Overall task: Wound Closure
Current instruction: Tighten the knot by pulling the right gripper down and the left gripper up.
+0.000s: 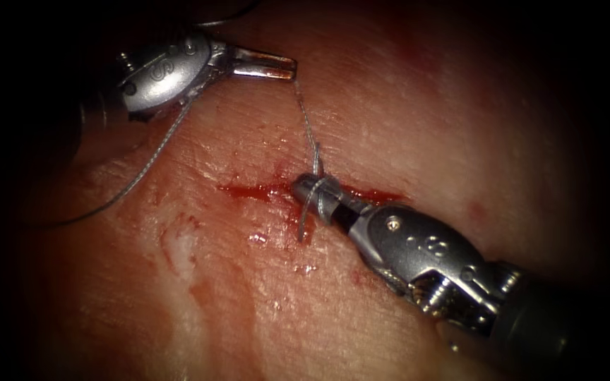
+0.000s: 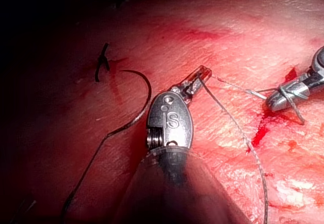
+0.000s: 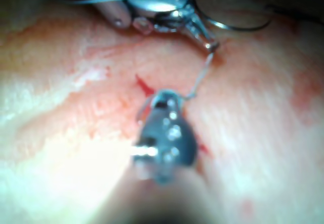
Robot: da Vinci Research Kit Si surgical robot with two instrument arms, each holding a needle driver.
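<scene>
Nearest you, over the wet tissue (image 1: 199,310), your right tool (image 1: 303,187) rests its pressed-together jaws on the cut (image 1: 248,190), thread (image 1: 307,130) looped around them. Farther back, your left tool (image 1: 287,69) pinches that thread above the cut. Beyond it, the needle (image 2: 144,89) lies free on the tissue, right beside that tool.

Two pincers (image 1: 287,67) (image 1: 303,187), one needle (image 2: 144,100), one thread (image 1: 310,137), one cut (image 1: 262,190)
</scene>
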